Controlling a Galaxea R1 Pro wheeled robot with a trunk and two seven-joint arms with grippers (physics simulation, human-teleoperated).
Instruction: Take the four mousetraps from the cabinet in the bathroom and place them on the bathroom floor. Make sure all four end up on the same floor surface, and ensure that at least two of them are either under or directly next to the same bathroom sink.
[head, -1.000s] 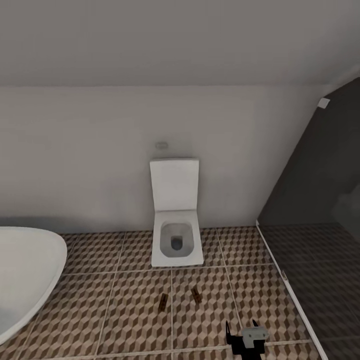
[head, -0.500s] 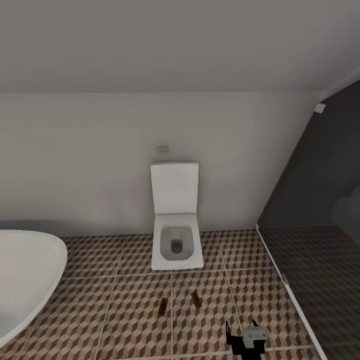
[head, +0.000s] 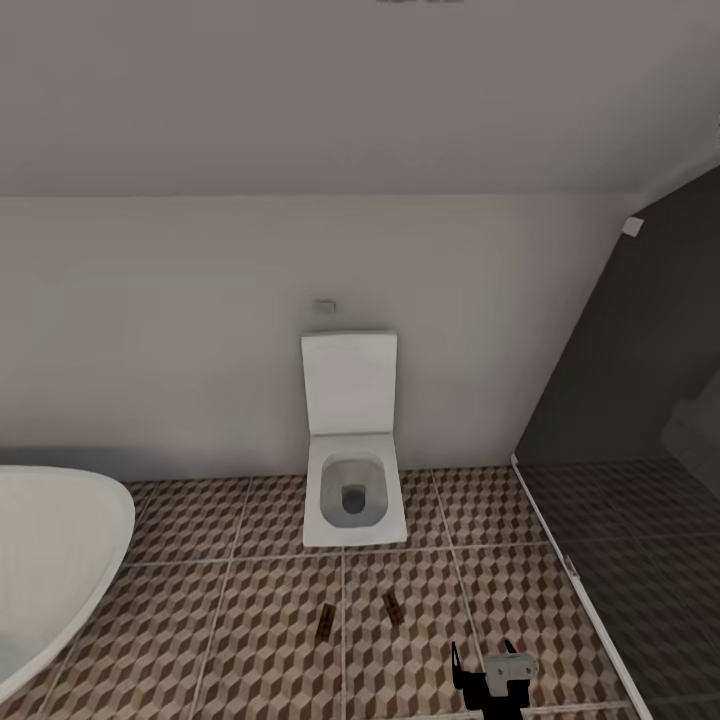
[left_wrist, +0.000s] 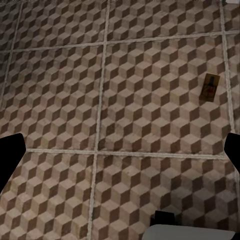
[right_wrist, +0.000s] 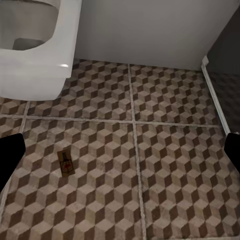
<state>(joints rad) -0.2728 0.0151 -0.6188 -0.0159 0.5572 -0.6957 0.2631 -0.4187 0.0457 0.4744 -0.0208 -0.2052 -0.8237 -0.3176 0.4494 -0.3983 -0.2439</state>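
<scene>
Tan mousetraps (head: 326, 624) (head: 394, 608) lie on the tiled floor (head: 250, 640) at the toilet's (head: 352, 470) six o'clock, two apparently still to fetch, none seen by a sink; both grippers' fingers show spread and empty in the wrist views.

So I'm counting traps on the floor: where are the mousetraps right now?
In the head view, two mousetraps lie side by side on the cube-patterned bathroom floor, just in front of the white toilet, apart from it.

Brown-beige cube-patterned bathroom floor (head: 250, 620), white toilet (head: 352, 470), tan mousetraps (head: 326, 620), perhaps red-spotted.
</scene>
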